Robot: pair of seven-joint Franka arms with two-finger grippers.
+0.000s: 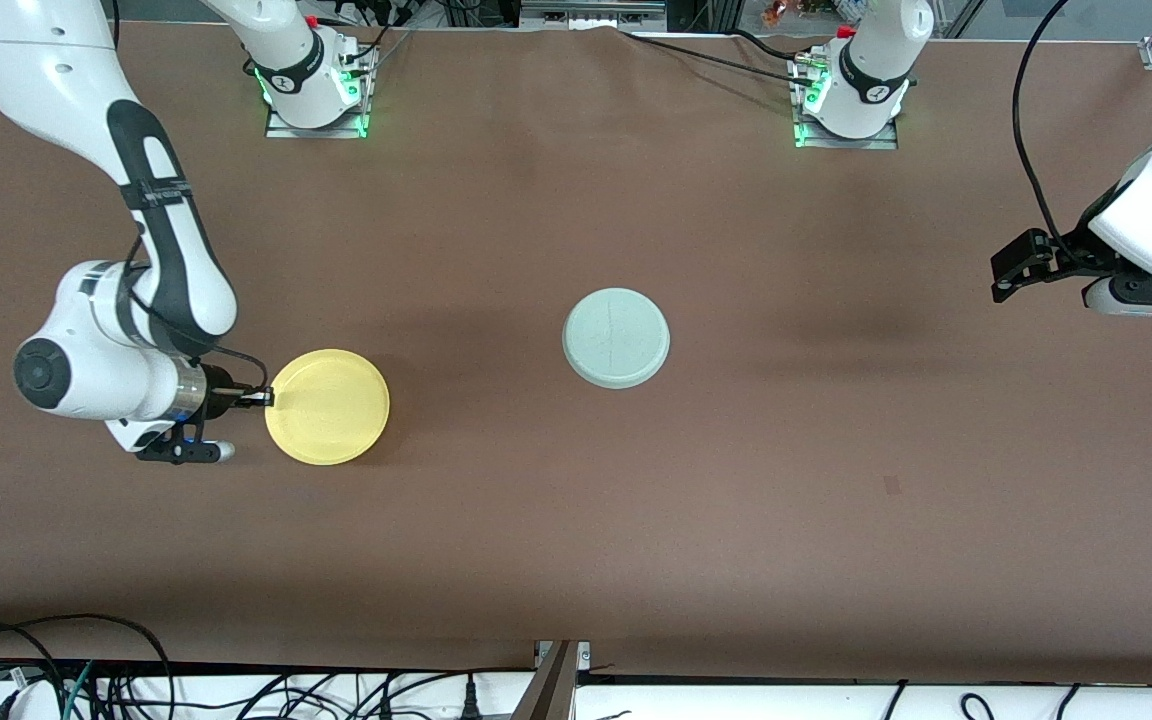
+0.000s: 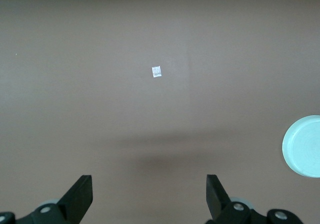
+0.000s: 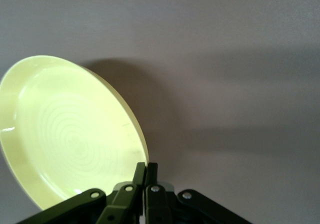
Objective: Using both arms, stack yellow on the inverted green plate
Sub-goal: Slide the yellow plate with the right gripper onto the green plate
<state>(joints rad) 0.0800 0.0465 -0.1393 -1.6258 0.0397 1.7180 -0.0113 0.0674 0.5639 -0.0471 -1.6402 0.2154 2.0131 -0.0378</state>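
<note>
Here we see two plates well apart, only one of them on the table. The green plate (image 1: 616, 338) lies in the middle, flat underside up, so we judge it ready as a base. The yellow (image 1: 328, 407) plate is held up toward the right arm's end, a little nearer the camera. The right gripper (image 1: 267, 398) is closed tightly on its rim, probably for carrying. The left gripper (image 1: 1011, 268) waits wide apart, holding nothing, over the table's other end.

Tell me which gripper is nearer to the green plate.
Neither by much; the right looks slightly nearer. The right gripper is shut on the rim of the yellow plate, toward the right arm's end from the green plate. The left gripper hovers open toward the left arm's end.
</note>
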